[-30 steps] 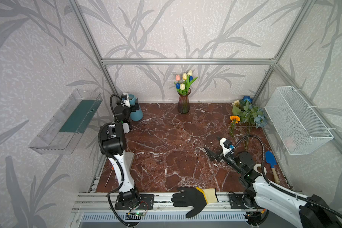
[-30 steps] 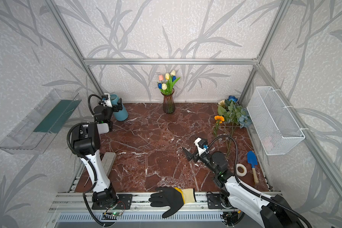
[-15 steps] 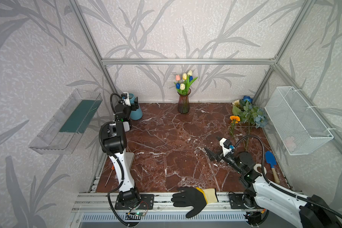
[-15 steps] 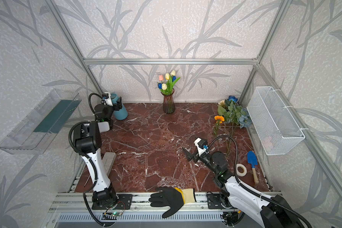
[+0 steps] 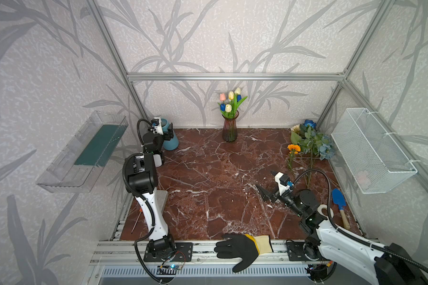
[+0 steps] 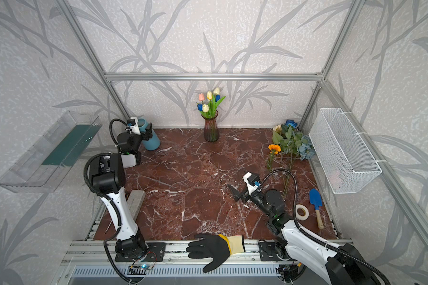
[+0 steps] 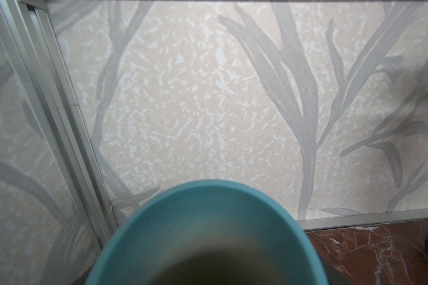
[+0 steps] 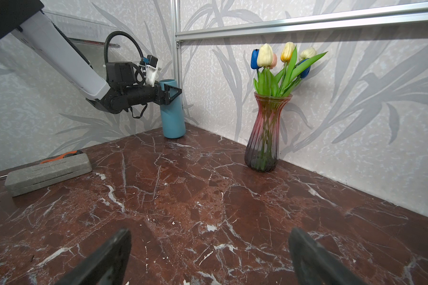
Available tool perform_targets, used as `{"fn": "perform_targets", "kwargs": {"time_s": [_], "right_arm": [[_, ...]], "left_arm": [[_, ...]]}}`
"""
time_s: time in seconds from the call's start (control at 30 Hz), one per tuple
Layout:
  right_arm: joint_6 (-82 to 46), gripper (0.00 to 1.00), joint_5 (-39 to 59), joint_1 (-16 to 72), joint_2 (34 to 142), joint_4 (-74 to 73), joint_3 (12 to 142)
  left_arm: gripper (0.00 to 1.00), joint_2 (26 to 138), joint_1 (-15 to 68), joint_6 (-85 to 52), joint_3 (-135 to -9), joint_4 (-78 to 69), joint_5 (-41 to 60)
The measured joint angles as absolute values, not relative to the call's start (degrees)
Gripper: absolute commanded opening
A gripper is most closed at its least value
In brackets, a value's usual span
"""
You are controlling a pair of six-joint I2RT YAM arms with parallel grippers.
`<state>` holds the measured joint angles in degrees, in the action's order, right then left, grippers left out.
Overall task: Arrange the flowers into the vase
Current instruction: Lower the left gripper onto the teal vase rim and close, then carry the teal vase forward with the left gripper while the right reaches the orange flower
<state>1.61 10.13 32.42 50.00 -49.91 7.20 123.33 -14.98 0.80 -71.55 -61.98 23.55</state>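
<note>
Scarcely anything has moved in the past second: the left arm keeps its station, and the right arm and the blooms lie as they did. Left gripper [image 5: 169, 132] straddles the upper wall of the teal vase [image 8: 172, 121], one finger across its near side; whether it truly pinches cannot be told. Well off to that gripper's right, the glass vase [image 8: 266, 138] stands upright with the tulips [image 8: 279, 59] already in it. Right gripper [image 8: 210, 237] hovers over the marble table [image 8: 183, 197], jaws spread wide and empty, the glass vase well ahead of it. Loose flowers [image 5: 311, 144], the marigold [image 5: 293, 148] among them, lie flat off its right side, near but apart. Light, with soft heads and thin stems, they look best pinched mid-stem below the leaves, never by the bloom.
</note>
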Motion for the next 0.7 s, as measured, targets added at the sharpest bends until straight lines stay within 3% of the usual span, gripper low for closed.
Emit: {"fn": "perform_targets", "kwargs": {"time_s": [0.13,0.23,0.53,0.7], "right_arm": [[1.6,1.0,10.2,32.4,50.7,-50.3,7.2],[1.6,1.0,10.4,32.4,50.8,-50.4,7.2],[0.9,1.0,9.0,32.5,52.0,-51.0,7.5],[-0.4,1.0,3.0,32.6,52.1,-46.5,12.4]], "left_arm": [[0.11,119.8,-13.6,1.0,-65.9,-63.7,23.6],[0.01,116.6,-11.4,1.9,-61.9,-63.5,22.9],[0.0,106.3,2.6,3.7,-50.0,-61.5,19.7],[0.0,100.1,10.5,4.4,-45.0,-57.4,20.1]]}}
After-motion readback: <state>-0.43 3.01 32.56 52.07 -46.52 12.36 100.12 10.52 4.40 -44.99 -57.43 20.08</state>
